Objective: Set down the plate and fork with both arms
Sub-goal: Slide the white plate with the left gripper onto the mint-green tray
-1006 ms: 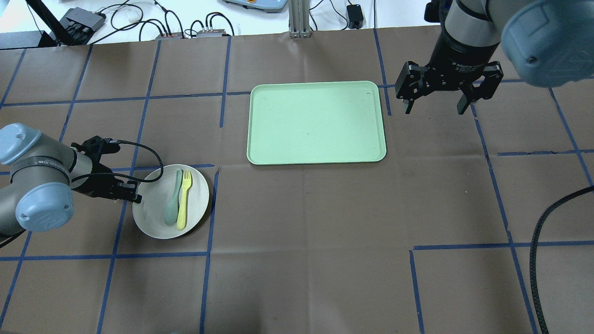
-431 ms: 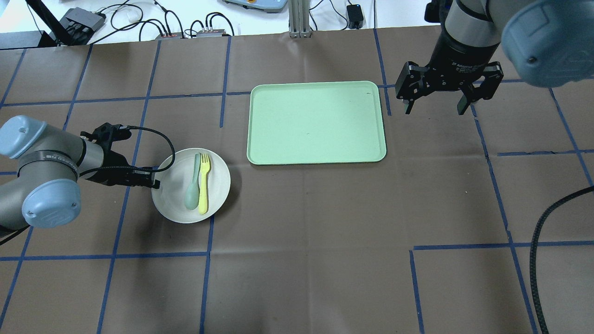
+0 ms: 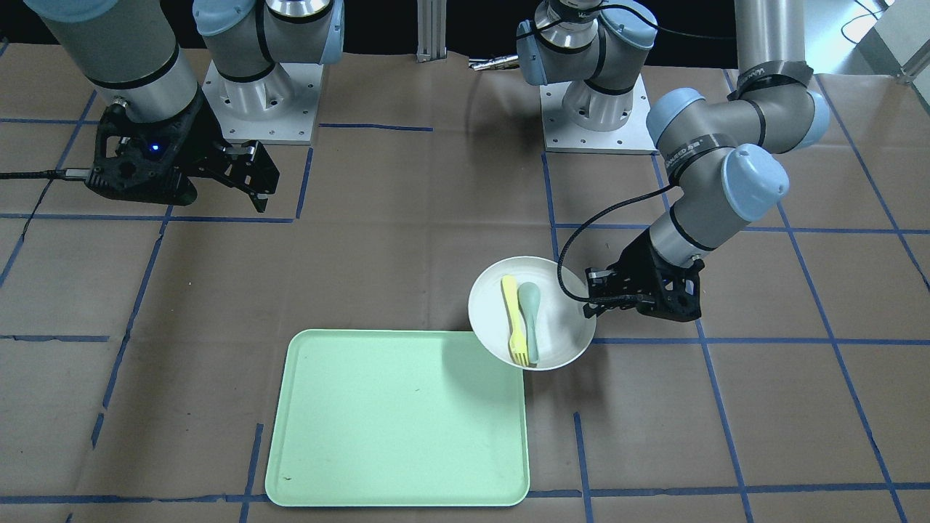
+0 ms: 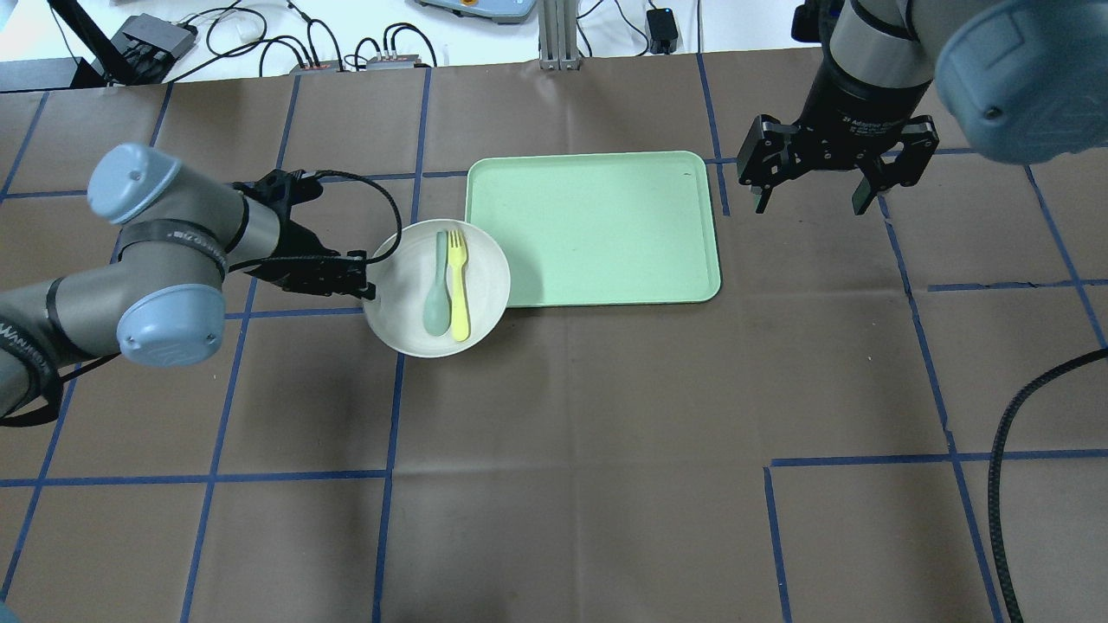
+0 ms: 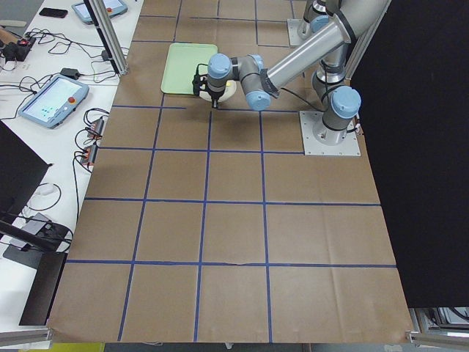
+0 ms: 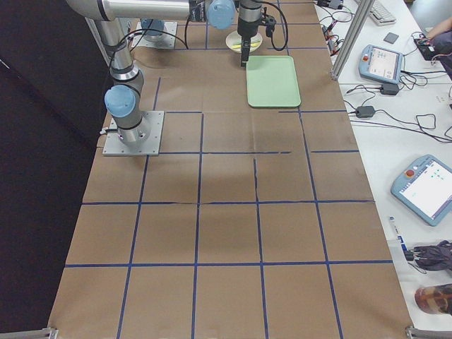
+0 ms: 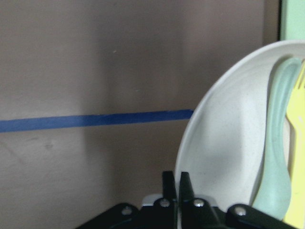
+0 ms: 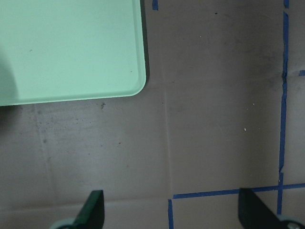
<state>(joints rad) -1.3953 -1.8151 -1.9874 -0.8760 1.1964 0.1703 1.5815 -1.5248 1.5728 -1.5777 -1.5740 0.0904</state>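
Observation:
My left gripper is shut on the left rim of the off-white plate and holds it in the air, its right edge overlapping the tray's near-left corner. The pale-yellow fork lies on the plate next to a grey-green spoon. In the front-facing view the left gripper, the plate and the fork show again. The left wrist view shows the fingers pinching the plate rim. My right gripper hangs open and empty, right of the tray.
The rectangular light-green tray lies at the table's middle back, at the near side in the front-facing view. Blue tape lines cross the brown table cover. Cables and boxes lie past the far edge. A black cable hangs at the right.
My left gripper has carried the plate with the fork and spoon up off the table and to the right, toward the tray. The right arm has not moved.

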